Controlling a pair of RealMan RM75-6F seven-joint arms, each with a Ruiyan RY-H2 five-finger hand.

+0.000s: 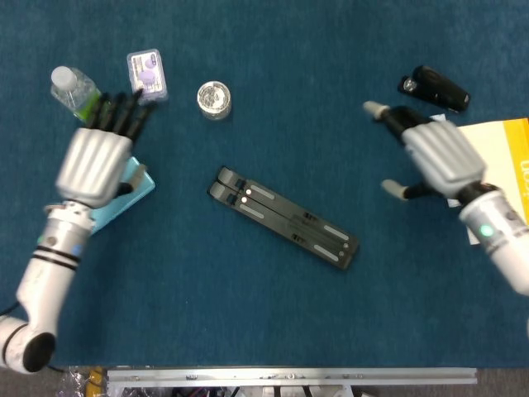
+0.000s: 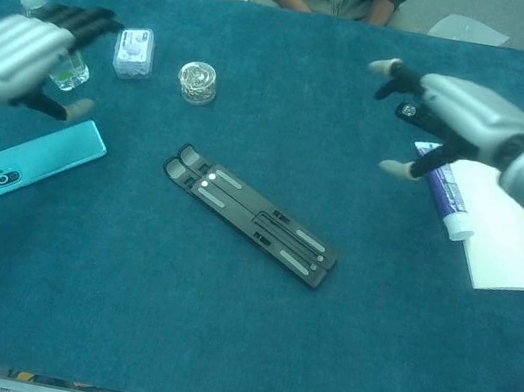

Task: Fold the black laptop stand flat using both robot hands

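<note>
The black laptop stand [image 1: 283, 217] [image 2: 252, 215] lies flat on the blue table, running from upper left to lower right, with nothing touching it. My left hand [image 1: 95, 159] [image 2: 13, 56] hovers far to its left, above the phone, fingers spread and holding nothing. My right hand [image 1: 434, 153] [image 2: 459, 114] is raised far to the stand's right, near the tube, fingers apart and empty.
A turquoise phone [image 2: 44, 156] lies partly under my left hand. At the back left stand a water bottle [image 1: 73, 91], a small purple box [image 1: 147, 75] and a round tin [image 1: 214, 98]. A black stapler [image 1: 436, 88], a purple tube [image 2: 442, 199] and a yellow-white booklet [image 1: 500, 178] lie at right.
</note>
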